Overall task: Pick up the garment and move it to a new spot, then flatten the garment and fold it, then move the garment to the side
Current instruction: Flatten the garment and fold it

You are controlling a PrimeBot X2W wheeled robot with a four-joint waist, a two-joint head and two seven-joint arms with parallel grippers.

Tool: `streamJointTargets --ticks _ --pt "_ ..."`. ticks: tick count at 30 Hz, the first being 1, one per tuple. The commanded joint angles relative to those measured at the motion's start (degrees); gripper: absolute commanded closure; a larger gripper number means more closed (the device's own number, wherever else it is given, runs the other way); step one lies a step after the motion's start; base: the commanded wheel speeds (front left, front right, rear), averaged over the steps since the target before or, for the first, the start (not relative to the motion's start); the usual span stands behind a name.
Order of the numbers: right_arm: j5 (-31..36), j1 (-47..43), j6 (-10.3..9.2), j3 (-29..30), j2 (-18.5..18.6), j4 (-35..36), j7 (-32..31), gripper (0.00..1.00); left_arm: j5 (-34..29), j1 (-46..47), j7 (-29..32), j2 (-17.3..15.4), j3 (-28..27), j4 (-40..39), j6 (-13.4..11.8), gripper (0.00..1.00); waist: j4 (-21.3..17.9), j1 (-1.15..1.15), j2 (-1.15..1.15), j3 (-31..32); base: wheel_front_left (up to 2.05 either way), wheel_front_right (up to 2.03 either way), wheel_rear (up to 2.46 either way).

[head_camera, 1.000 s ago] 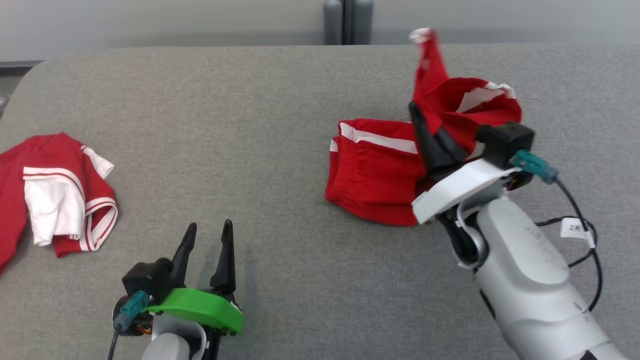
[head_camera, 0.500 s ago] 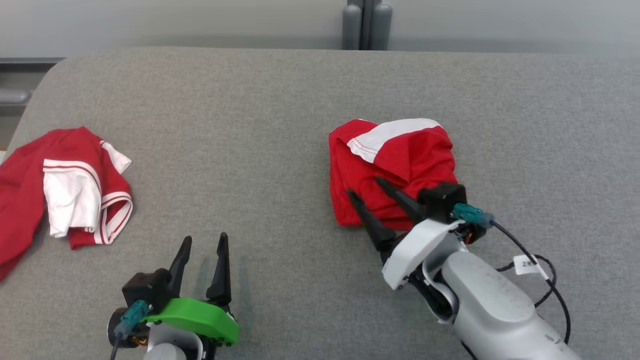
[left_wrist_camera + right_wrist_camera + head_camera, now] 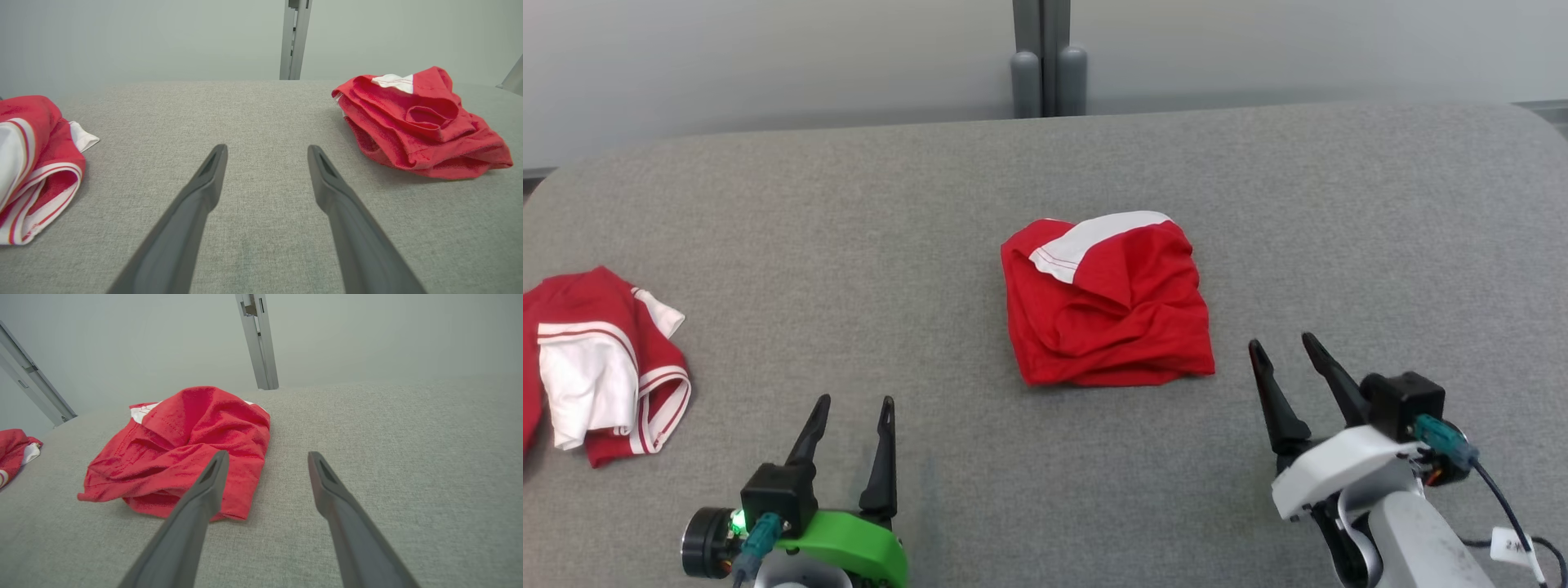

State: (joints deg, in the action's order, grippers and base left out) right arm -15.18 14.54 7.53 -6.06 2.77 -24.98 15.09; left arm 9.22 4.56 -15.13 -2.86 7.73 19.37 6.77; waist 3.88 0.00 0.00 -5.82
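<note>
A red garment [image 3: 1107,300] with a white band lies crumpled in a rough square at the middle of the grey table [image 3: 931,204]. It also lies at the right of the left wrist view, garment [image 3: 421,122], and at the left of the right wrist view, garment [image 3: 184,449]. My right gripper [image 3: 1284,345] stands open, near the garment's lower right corner and apart from it, nothing between its fingers. My left gripper [image 3: 854,402] is open and empty near the front edge at the lower left, well clear of the garment.
A second red and white garment [image 3: 600,367] lies bunched at the table's left edge, also seen as cloth [image 3: 32,163] in the left wrist view. A grey post [image 3: 1049,57] stands behind the table's far edge. A cable [image 3: 1515,523] trails from my right wrist.
My right gripper was shut on the lifted garment; it opened, dropped the garment on the table, and drew back to the lower right. The head camera shifted. My left gripper stayed open.
</note>
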Motion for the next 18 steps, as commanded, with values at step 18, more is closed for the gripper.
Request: streamJointTargets --ticks 18 --pt "-0.1 -2.6 -0.07 -1.4 0.2 0.9 0.1 0.0 -0.3 -2.0 0.0 -0.1 2.2 -3.1 -1.2 0.0 -0.5 0.0 0.0 -0.9 0.0 0.0 0.0"
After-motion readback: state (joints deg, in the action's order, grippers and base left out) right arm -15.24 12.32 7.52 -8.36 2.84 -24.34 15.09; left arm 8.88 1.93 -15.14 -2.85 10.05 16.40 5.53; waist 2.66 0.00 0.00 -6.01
